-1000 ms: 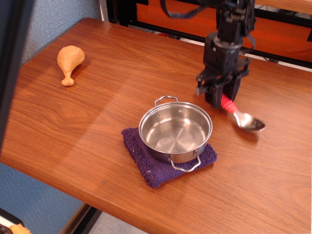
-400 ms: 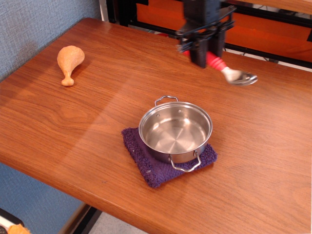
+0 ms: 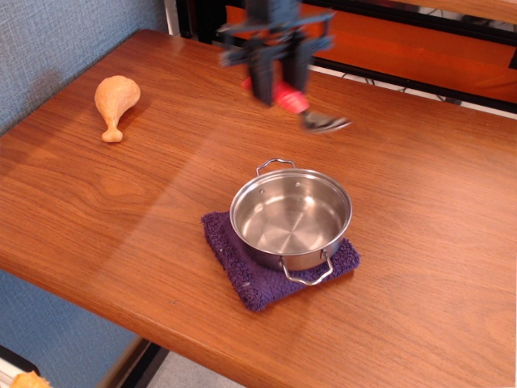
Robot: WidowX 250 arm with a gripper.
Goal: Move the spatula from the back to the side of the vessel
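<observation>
The spatula, a spoon with a red ribbed handle and shiny metal bowl, hangs in the air behind the vessel, bowl end pointing right and down. My gripper is shut on its red handle, above the table and behind-left of the vessel. The image of both is motion-blurred. The vessel, a shallow round steel pan with two wire loop handles, stands empty on a purple cloth near the table's front.
A tan toy drumstick lies at the far left of the wooden table. A dark frame with orange panels runs along the back edge. A blue-grey wall is at the left.
My gripper lifted the spatula off the table at the vessel's right, then carried it up and leftward to behind the vessel. Pan, cloth and drumstick have not moved.
</observation>
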